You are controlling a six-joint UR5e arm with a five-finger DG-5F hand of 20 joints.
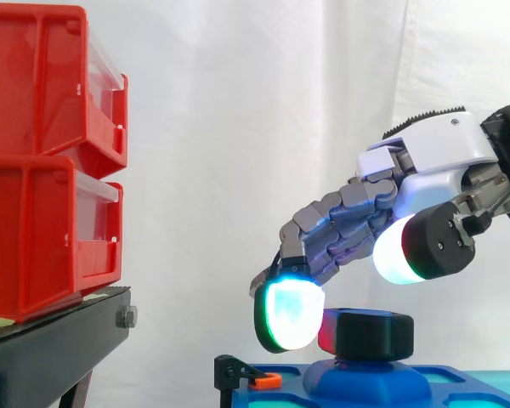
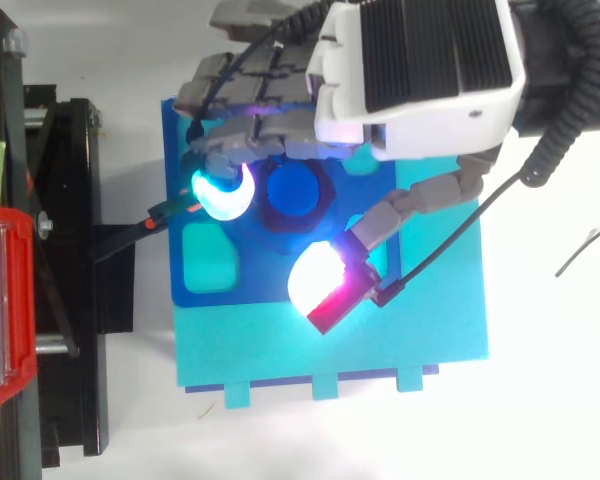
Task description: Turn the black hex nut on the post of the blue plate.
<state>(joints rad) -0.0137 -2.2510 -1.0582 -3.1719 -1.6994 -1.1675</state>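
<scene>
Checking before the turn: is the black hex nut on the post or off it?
On: the black hex nut sits level on the post, whose blue top shows through its hole from above.

matt black hex nut [image 1: 374,333]; smooth blue plastic plate [image 2: 255,282]; glossy red plastic bins [image 1: 34,204]; cloth curtain [image 1: 238,127]

Hand [image 1: 442,149]: white moulded shell over the back, with one small dark screw [image 1: 453,121] in its side. The top face carries a black ribbed panel [image 2: 435,50].
Fingers [image 1: 340,225]: chains of grey metallic blocks, bluish in the seams.
Fingertips [image 1: 291,313]: thick rounded pads, black-rimmed, glowing white to cyan-green.
Thumb [image 1: 442,240]: black cylindrical housing with screws in its end face, capped by a white-glowing pad [image 1: 395,251]. Seen from above, that pad shades to magenta-red on one side.
</scene>
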